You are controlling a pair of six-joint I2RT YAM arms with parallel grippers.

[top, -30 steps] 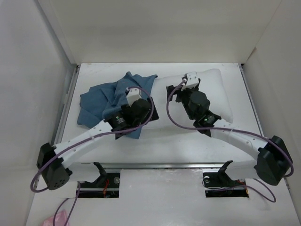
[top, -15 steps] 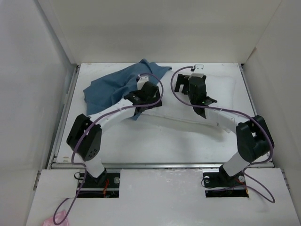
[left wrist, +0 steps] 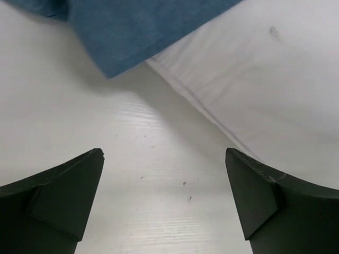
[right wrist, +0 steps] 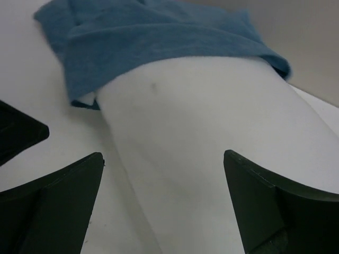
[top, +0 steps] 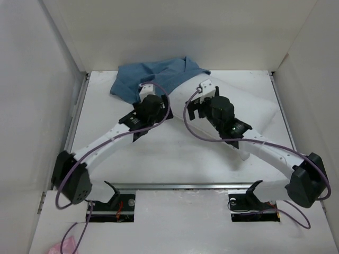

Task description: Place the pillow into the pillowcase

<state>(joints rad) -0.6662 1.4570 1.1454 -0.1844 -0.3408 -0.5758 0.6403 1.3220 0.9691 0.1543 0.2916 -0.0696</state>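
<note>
Pillowcase (top: 159, 76) lies bunched at the 12 o'clock edge of the table (top: 159, 153), draped over the far corner of the pillow (top: 254, 108); whether that corner sits inside the opening cannot be told. Left gripper (left wrist: 163, 154) and right gripper (right wrist: 163, 156) both stand with jaws apart, empty. Judged: insertion barely begun; the next move requires pinching the case hem and drawing it toward 4 o'clock.

- Top cam: fixed high behind the arm bases, looks down over the whole table (top: 175, 156).
- Left wrist cam: close, low, facing pillowcase (left wrist: 143, 26) edge beside pillow (left wrist: 265, 79).
- Right wrist cam: close, facing that same overlap.
</note>
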